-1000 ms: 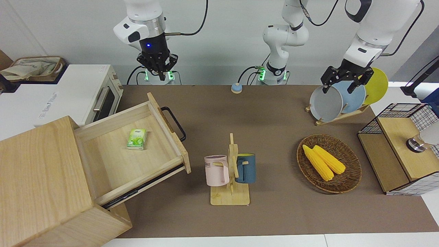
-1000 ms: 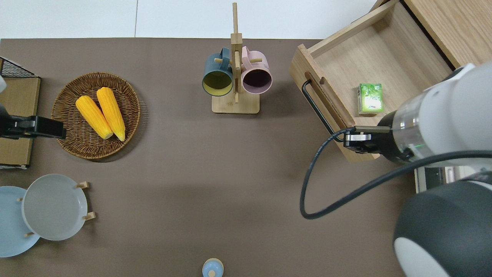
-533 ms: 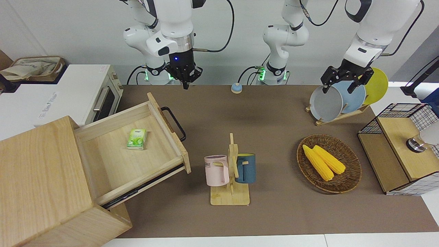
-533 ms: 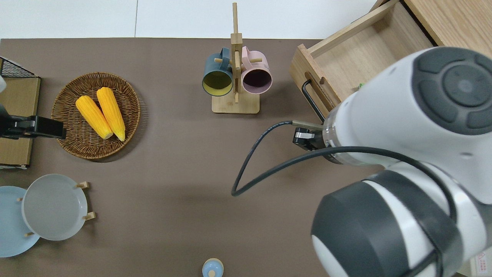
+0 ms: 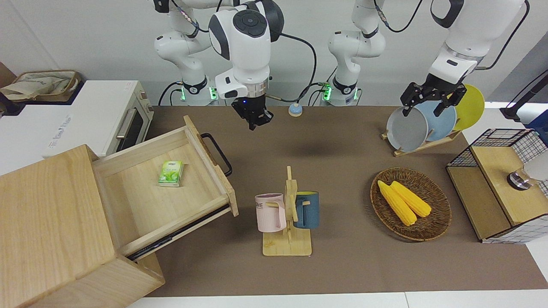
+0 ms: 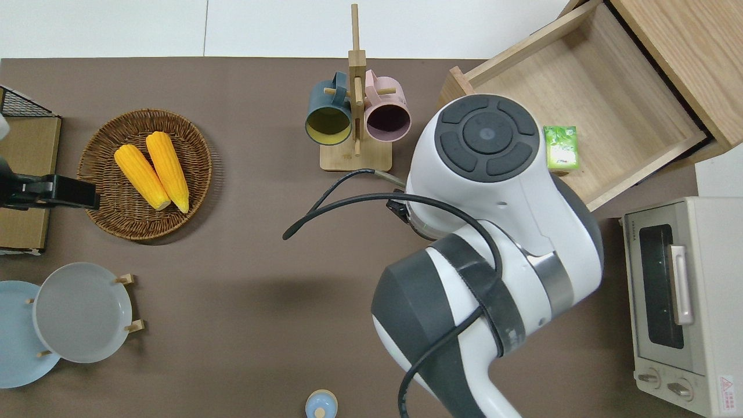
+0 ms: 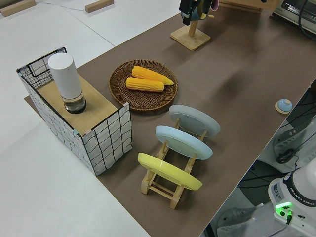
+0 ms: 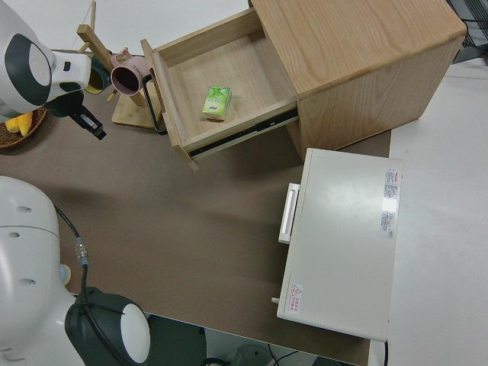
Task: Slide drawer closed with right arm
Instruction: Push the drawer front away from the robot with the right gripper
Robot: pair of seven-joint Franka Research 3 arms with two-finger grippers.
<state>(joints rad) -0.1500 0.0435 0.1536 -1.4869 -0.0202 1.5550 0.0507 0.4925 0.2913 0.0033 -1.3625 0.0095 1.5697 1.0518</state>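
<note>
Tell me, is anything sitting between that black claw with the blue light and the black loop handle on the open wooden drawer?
No. In the front view only bare brown table mat separates the right gripper from the drawer handle.

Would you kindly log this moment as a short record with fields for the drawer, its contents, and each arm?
drawer: pulled well out of the wooden cabinet, black loop handle untouched
contents: one small green packet lying flat on the drawer floor
right gripper: in the air over bare table mat, apart from the handle, holding nothing
left arm: parked
task status: drawer not yet pushed; no contact made
nearby: mug rack beside the drawer front
</note>
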